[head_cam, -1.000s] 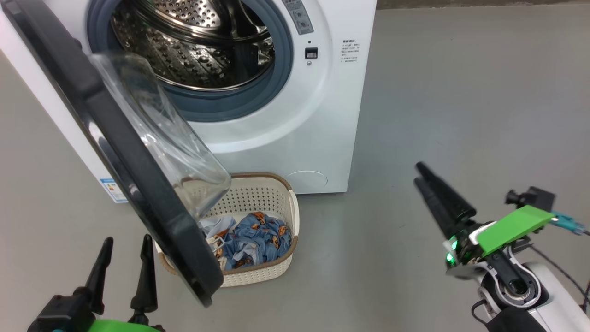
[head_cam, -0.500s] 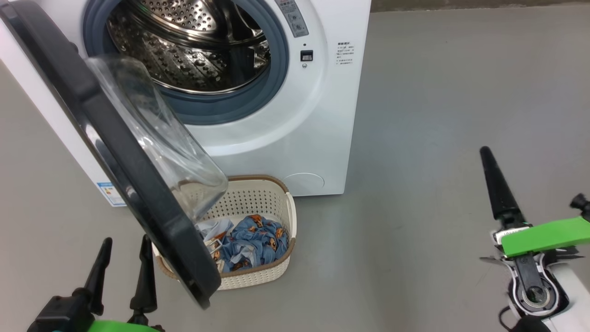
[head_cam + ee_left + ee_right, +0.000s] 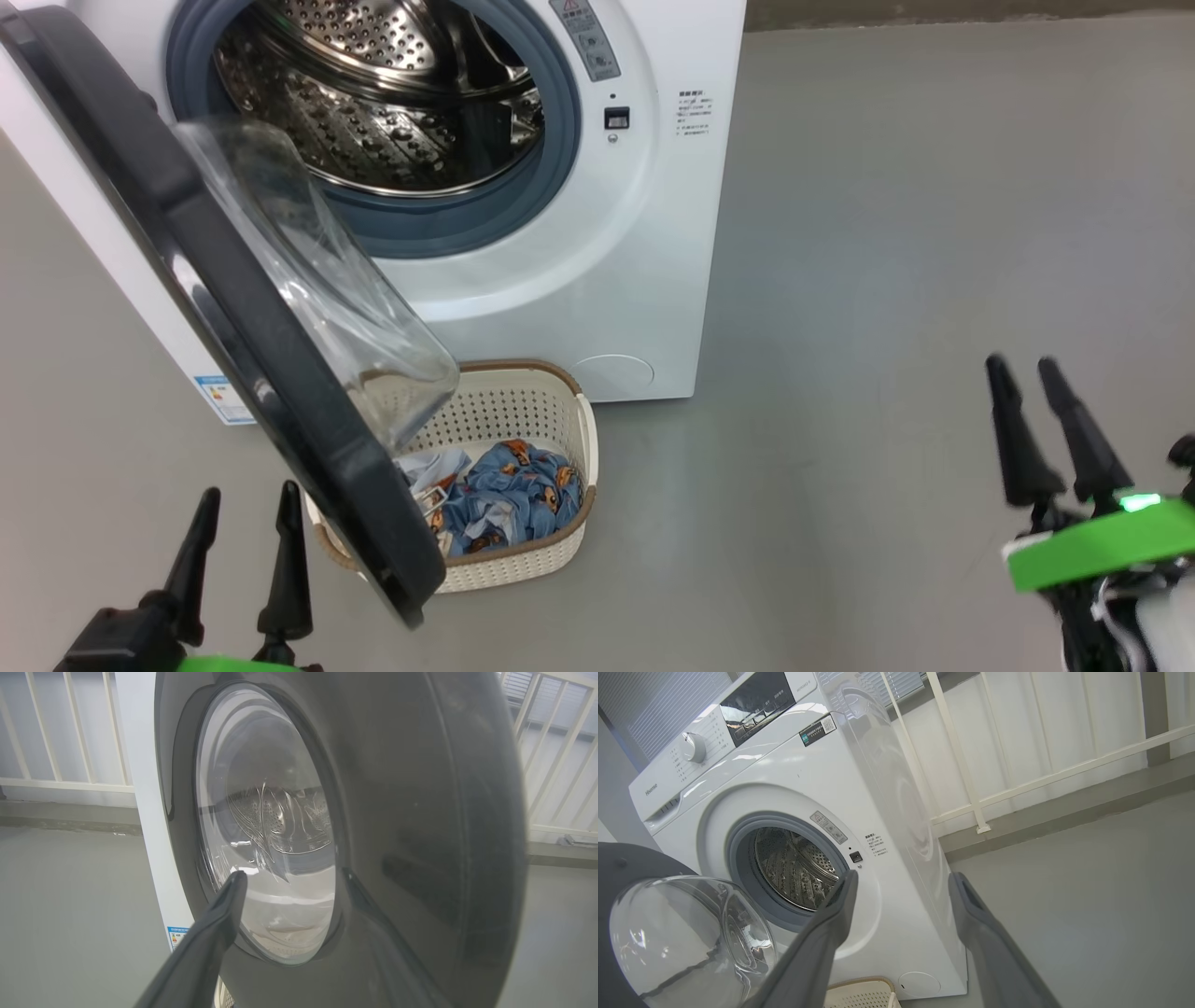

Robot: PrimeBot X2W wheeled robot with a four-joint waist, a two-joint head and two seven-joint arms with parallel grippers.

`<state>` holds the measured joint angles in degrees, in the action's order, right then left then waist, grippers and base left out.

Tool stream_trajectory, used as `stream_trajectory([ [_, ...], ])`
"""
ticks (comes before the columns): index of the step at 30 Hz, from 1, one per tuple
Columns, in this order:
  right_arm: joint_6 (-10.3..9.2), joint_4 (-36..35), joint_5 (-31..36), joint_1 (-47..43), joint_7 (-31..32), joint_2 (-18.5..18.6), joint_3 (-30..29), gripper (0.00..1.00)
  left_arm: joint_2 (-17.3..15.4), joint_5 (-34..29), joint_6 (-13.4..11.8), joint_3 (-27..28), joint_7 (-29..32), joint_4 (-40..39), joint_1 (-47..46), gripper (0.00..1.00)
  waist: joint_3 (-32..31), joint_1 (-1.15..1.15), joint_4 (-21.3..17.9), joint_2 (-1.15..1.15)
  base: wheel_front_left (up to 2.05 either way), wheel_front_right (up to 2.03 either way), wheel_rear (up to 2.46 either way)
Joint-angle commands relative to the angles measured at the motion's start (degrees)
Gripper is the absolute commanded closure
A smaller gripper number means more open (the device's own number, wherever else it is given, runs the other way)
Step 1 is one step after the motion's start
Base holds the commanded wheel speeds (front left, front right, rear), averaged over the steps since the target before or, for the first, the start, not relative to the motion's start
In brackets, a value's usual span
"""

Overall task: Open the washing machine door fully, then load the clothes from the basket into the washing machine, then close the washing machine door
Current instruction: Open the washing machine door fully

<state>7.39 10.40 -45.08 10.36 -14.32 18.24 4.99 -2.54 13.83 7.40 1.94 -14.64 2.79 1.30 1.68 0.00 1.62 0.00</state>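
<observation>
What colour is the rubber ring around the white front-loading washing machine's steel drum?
Grey-blue; the rubber gasket ring shows best in the head view.

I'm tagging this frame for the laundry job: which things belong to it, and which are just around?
Belongs to the job: washing machine, washing machine door, basket, clothes in it, left gripper, right gripper.
Just around: white railing, grey floor.
</observation>
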Motion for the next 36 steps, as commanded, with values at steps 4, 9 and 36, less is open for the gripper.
stream_trajectory([
  [4, 0.10, -2.8, 6.6, -2.7, -0.7, -0.5, -0.2, 0.00, -0.5, -1.0, 0.1, 2.2, -0.4, -1.9, 0.3, 0.00, -0.4, 0.00, -0.2, 0.00, 0.00, 0.00, 0.00],
  [9, 0.10, -4.2, 14.4, -5.6, -0.7, -0.8, 0.1, 0.00, -0.7, -1.5, 0.1, 2.4, -0.4, -2.1, 1.2, 0.00, -0.8, 0.00, -0.4, 0.00, 0.00, 0.00, 0.00],
  [36, 0.10, -4.7, 30.8, -10.3, -0.7, -5.8, -6.0, 0.00, -0.4, -4.4, 0.0, 3.8, -0.4, -2.0, 3.6, 0.00, -1.1, 0.00, -0.3, 0.00, 0.00, 0.00, 0.00],
])
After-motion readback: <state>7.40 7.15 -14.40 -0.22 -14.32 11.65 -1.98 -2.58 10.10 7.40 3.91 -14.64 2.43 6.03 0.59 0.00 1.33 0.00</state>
